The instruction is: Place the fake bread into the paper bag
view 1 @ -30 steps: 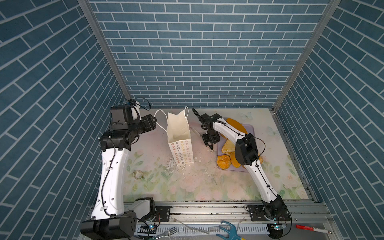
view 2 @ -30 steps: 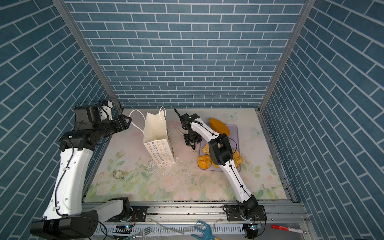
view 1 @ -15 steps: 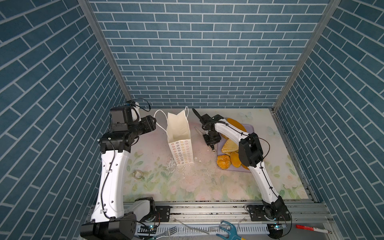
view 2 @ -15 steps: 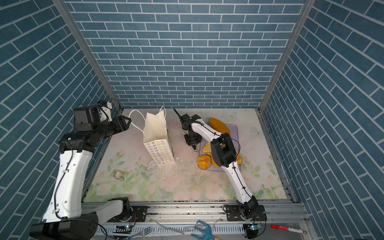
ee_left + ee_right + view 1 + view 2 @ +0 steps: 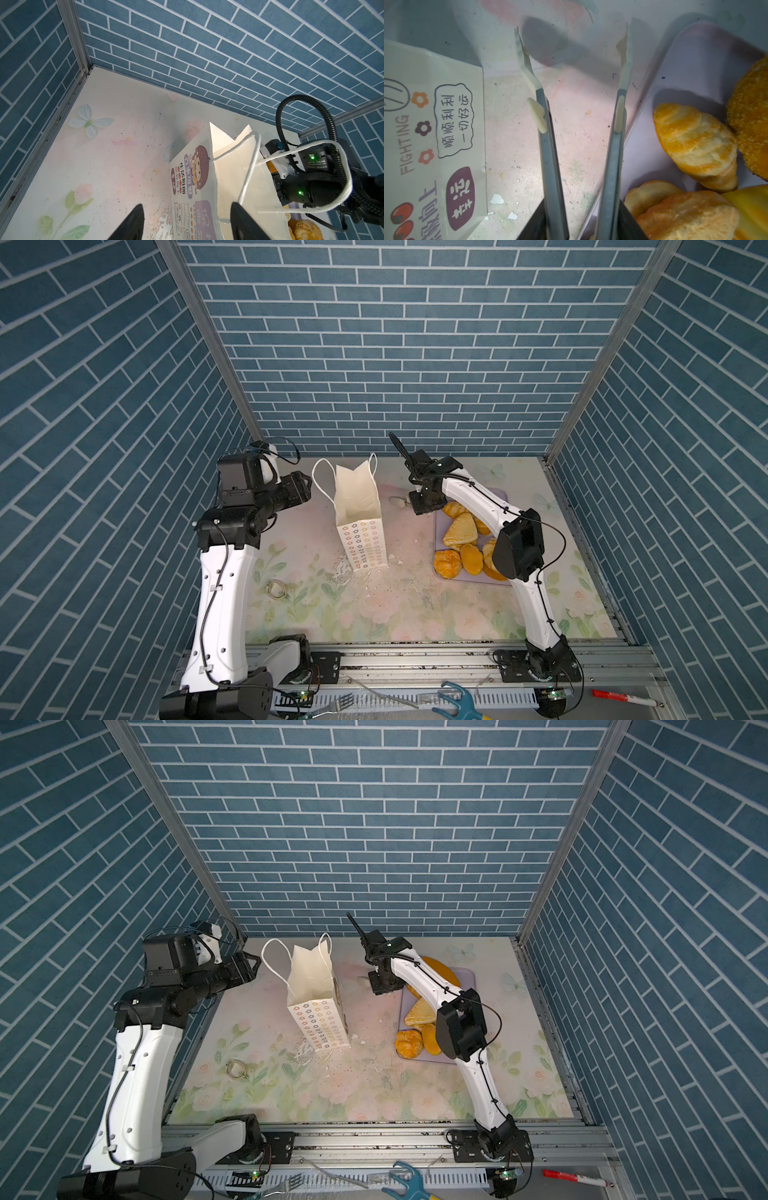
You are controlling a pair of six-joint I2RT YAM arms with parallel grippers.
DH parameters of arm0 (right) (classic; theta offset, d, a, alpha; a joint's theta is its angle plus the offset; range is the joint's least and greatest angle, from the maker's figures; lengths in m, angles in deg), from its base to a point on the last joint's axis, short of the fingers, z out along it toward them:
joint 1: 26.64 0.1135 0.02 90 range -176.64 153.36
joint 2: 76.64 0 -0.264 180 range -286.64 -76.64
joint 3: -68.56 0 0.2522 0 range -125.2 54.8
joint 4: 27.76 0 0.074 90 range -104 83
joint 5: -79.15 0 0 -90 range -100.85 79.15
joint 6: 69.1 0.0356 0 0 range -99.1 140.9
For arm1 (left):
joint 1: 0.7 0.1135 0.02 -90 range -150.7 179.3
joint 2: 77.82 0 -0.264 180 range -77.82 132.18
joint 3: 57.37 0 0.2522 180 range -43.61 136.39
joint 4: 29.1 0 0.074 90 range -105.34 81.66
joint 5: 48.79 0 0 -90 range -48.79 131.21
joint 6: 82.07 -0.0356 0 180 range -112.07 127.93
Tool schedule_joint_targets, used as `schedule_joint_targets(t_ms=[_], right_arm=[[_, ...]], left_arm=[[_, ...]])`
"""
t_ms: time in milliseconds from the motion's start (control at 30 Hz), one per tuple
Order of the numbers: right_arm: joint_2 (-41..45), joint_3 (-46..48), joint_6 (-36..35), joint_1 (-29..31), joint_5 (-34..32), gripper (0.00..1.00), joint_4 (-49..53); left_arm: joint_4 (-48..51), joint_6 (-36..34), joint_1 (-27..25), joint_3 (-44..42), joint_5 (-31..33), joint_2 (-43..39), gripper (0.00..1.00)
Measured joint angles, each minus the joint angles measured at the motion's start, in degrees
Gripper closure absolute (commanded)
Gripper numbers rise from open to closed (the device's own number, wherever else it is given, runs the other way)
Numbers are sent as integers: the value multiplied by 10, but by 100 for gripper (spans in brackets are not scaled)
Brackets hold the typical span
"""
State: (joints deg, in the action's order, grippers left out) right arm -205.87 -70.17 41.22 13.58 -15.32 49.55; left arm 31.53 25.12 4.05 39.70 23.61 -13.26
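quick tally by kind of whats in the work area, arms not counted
paper bag: 1
lavender tray: 1
fake bread: at least 6 showing; the right arm partly hides more
tongs: 1
metal ring: 1
total: at least 10

Matt paper bag point(image 5: 358, 493); smooth metal tongs with plastic tips point(image 5: 549, 155)

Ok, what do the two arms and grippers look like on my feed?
Both the left arm and right arm have white shells, black joints and thin black cables clipped along them. The left gripper has black tapered fingers; a ribbed black hose loops over the right wrist.
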Motion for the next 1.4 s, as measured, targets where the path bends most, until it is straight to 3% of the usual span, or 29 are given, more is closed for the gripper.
schedule_joint_targets(t_ms=[1400], right_arm=[[55,-15,-2,4,-18,55,11]], left_arm=[[0,5,0,0,-4,-1,33]])
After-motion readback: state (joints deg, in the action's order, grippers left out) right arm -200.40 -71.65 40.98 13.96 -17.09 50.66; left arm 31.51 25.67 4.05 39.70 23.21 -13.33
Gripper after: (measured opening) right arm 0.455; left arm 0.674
